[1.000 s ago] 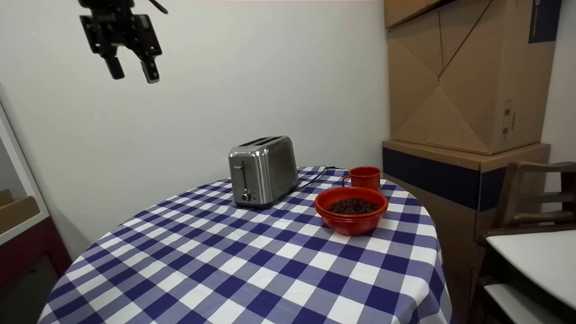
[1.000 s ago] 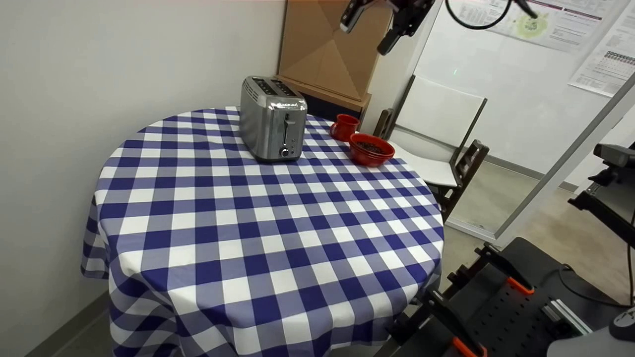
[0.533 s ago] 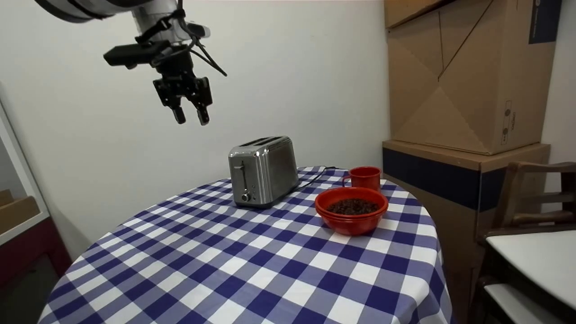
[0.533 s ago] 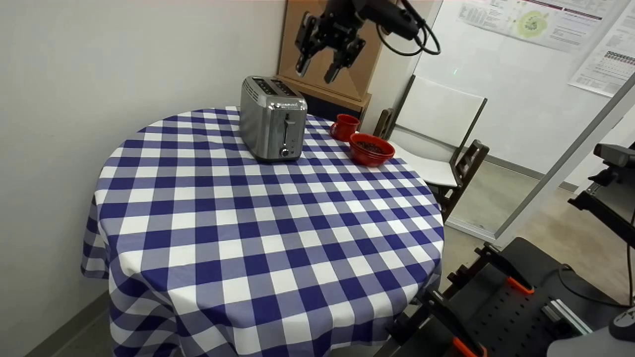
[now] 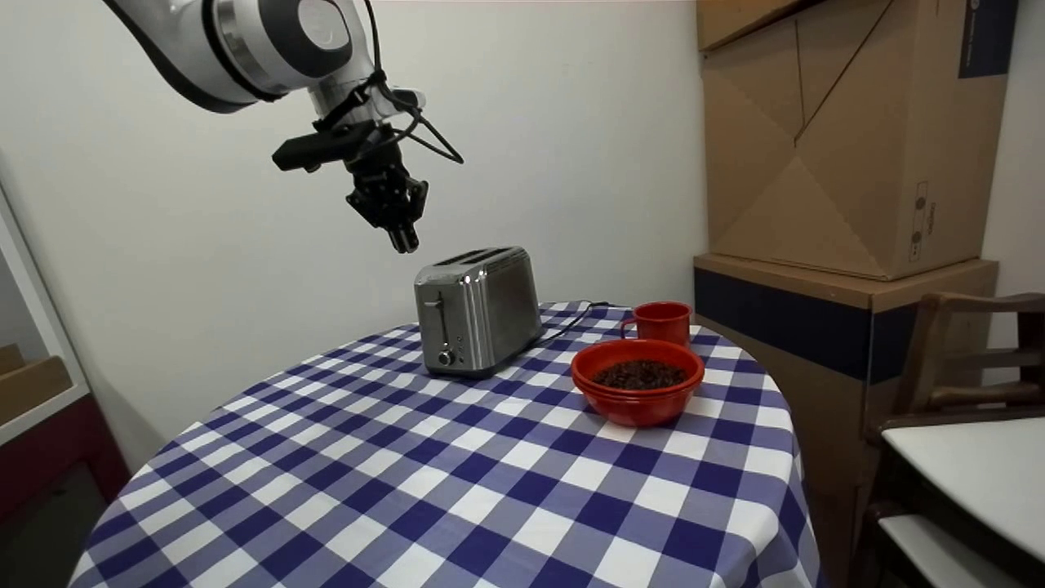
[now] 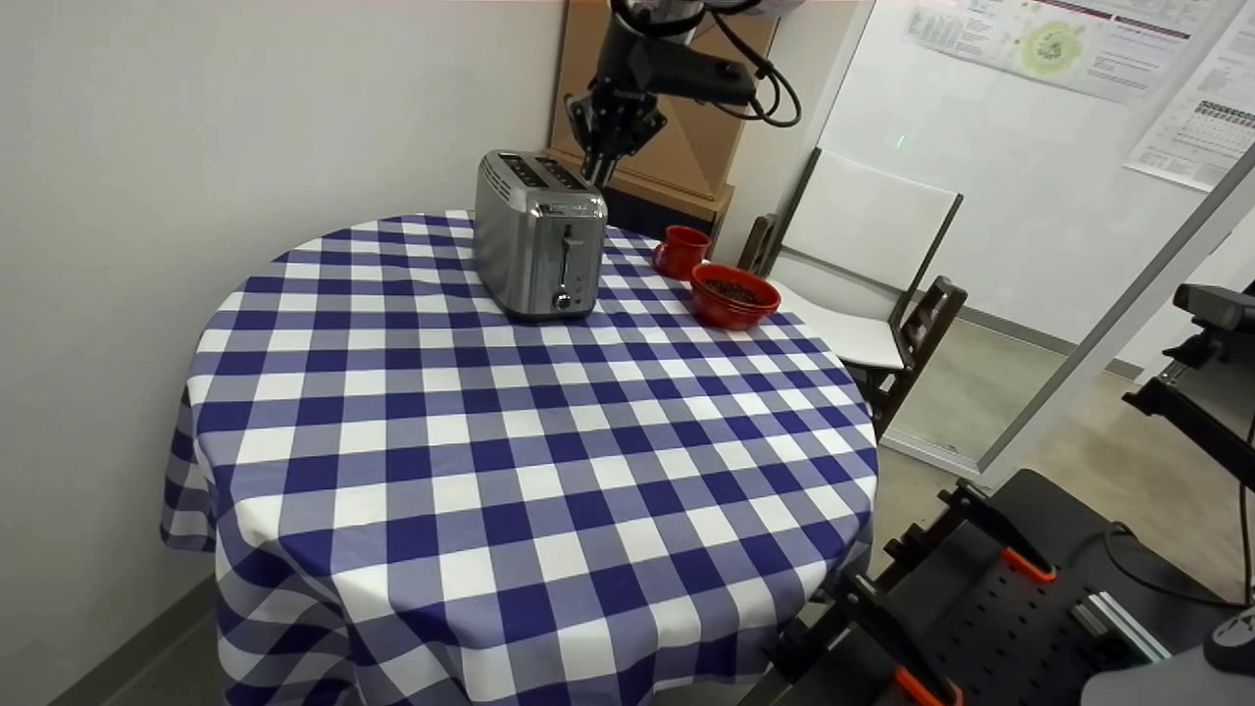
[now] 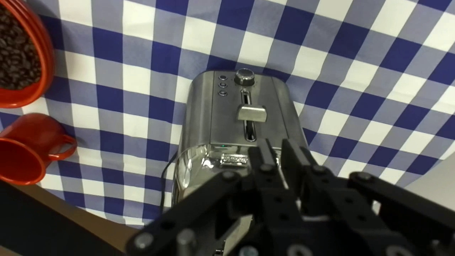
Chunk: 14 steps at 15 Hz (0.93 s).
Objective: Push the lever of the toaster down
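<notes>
Hovering: black two-finger gripper (image 5: 405, 244), in an exterior view between 10 and 11 o'clock of the silver box-shaped metal toaster (image 5: 494, 314), apart from it, tips angled down. Fingers almost fully together, slim gap between them, nothing held. Toaster upright on blue-and-white checked tablecloth (image 5: 457, 506). Its flat silver lever (image 7: 252, 113) sits near the top of the narrow dark slot (image 7: 250, 131) in both exterior views, so not pushed down; wrist view has the lever at 11 o'clock from the fingertips, apart from them. Same view: round silver-rimmed knob (image 7: 244, 77) at 12 o'clock of the lever, three small round buttons (image 7: 223, 85) at 10 to 11 o'clock of it. Red round bowl (image 5: 641, 411) at 4 o'clock of the toaster in an exterior view, well apart, dark brown beans (image 5: 641, 375) in it. Red handled mug (image 5: 665, 324) at 3 o'clock there, close to the bowl. Big brown cardboard boxes (image 5: 841, 171), one on another, farther off at 2 o'clock.
</notes>
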Each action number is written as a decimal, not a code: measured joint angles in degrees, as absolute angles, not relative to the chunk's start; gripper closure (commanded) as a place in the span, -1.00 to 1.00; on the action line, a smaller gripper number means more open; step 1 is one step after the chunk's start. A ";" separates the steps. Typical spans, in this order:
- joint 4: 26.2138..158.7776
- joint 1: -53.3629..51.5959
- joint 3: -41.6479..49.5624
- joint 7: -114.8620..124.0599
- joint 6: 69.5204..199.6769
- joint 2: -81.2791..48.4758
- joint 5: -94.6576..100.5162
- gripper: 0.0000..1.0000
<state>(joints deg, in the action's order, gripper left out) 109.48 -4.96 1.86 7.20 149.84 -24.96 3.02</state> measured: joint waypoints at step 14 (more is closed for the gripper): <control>106.06 -12.76 9.78 17.38 156.53 -34.14 11.12 0.96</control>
